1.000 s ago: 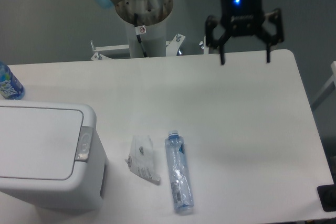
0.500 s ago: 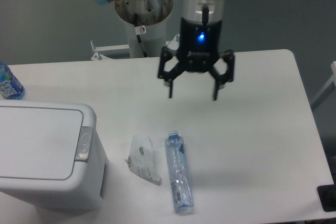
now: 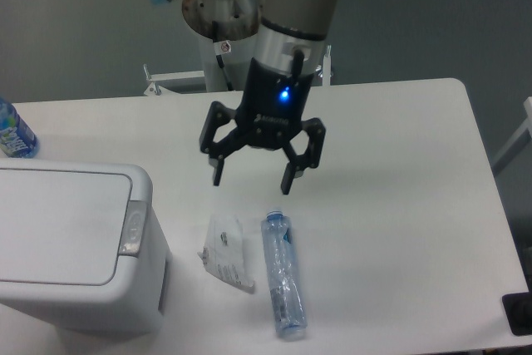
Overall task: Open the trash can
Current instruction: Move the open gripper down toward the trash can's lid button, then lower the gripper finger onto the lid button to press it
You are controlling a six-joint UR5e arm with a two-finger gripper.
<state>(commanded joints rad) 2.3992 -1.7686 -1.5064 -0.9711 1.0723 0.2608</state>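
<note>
The wide white tabletop (image 3: 399,172) carries everything. The large boxy white plastic trash can (image 3: 75,247) stands at its front left corner, flat lid shut, with a silver-grey button strip (image 3: 132,227) on its right edge. To the right of the trash can and above it hangs the black pincer (image 3: 252,180), fingers spread apart and empty. Right of the can lies a clear plastic bottle (image 3: 283,274), and between them a crumpled clear wrapper (image 3: 225,251), perhaps a bag. Behind the can stands a blue-labelled bottle (image 3: 13,132).

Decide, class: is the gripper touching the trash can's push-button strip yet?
Apart. The fixed camera shows the open gripper hanging over bare table, with white tabletop visible between it and the trash can, whose push-button strip lies well to its side.
</note>
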